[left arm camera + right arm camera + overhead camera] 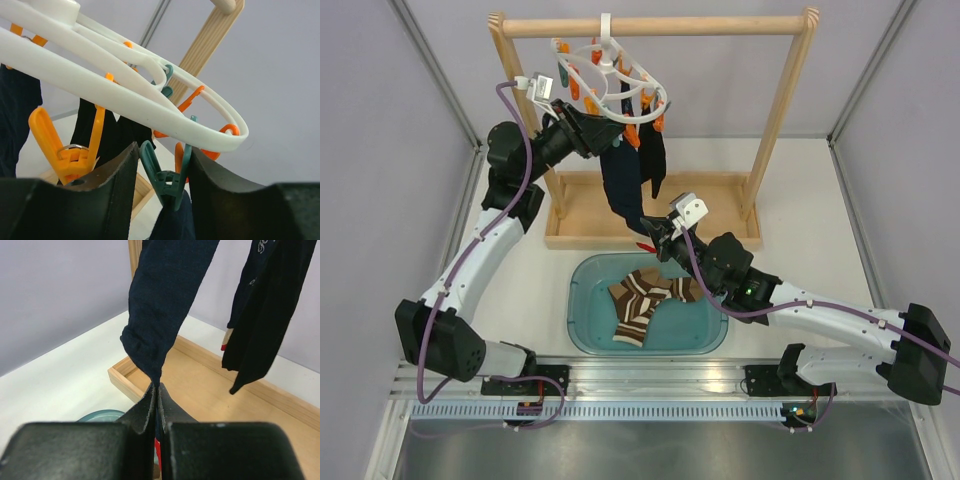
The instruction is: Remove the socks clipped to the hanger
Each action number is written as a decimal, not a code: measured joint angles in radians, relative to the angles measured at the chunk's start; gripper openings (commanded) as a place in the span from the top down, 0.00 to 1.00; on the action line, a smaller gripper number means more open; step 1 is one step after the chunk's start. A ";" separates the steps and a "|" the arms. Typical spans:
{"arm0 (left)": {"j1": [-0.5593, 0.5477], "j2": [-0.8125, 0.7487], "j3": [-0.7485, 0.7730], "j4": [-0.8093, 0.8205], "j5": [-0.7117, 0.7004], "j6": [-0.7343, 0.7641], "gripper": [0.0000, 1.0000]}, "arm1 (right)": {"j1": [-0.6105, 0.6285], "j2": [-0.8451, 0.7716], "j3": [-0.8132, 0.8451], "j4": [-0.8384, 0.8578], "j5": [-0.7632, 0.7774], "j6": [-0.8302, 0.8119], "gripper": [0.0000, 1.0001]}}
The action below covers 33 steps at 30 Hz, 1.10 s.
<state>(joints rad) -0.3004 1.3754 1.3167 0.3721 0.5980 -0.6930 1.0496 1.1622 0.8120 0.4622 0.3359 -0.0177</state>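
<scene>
At upper centre the left gripper [162,187], jaws part-spread, straddles the teal peg [167,182] holding the navy sock [620,180], whose length hangs down to the right gripper [156,410] pinching its toe

A robot test cell: plain grey walls [880,60], white table [800,170], 2 arms on a metal rail [650,378].

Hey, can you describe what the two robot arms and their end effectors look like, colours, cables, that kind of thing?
Both arms have white link shells with black joint housings. A purple cable runs along each, looping free near the wrist. Each wrist carries a small white camera block. The left end effector and right end effector have matte black, wedge-shaped fingers. The black bases sit on a metal rail.
</scene>
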 measured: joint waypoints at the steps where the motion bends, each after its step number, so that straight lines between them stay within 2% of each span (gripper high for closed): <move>1: 0.000 0.003 0.000 0.000 -0.001 0.001 0.58 | 0.000 0.000 0.000 0.000 0.000 0.000 0.99; 2: 0.000 0.006 0.000 0.000 -0.001 0.000 0.68 | 0.000 0.000 0.000 0.000 0.000 0.000 0.99; 8: 0.000 0.013 0.002 0.001 -0.003 -0.005 0.93 | 0.000 0.000 0.000 0.000 0.000 0.000 0.99; 13: 0.000 0.013 0.003 0.001 -0.002 -0.005 0.98 | 0.000 0.000 -0.002 -0.001 0.000 0.000 0.99; 19: 0.000 0.013 0.003 -0.004 -0.003 -0.003 0.91 | 0.000 -0.004 -0.013 -0.007 0.001 0.000 0.99; 22: 0.000 0.011 0.003 -0.021 -0.006 0.009 0.84 | 0.000 -0.024 -0.035 -0.015 0.005 0.012 0.99; 25: 0.000 0.002 0.003 -0.047 -0.017 0.032 0.64 | 0.000 -0.057 -0.059 -0.033 0.018 0.018 0.99; 26: 0.000 -0.004 0.002 -0.055 -0.020 0.042 0.49 | 0.000 -0.069 -0.066 -0.038 0.024 0.019 0.99; 27: 0.000 -0.011 0.002 -0.066 -0.022 0.058 0.41 | 0.000 -0.080 -0.072 -0.044 0.027 0.021 0.99; 28: 0.000 -0.018 -0.002 -0.072 -0.022 0.065 0.26 | 0.000 -0.094 -0.080 -0.054 0.032 0.022 0.99; 29: 0.000 -0.027 -0.008 -0.079 -0.022 0.079 0.16 | 0.000 -0.108 -0.087 -0.063 0.038 0.023 0.99; 33: 0.000 -0.082 -0.043 -0.133 -0.026 0.129 0.04 | 0.000 -0.166 -0.115 -0.102 0.060 0.023 0.99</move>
<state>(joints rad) -0.3004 1.2930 1.2736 0.2394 0.5720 -0.5644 1.0496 0.9958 0.6968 0.3603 0.3962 0.0051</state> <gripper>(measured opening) 0.926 0.011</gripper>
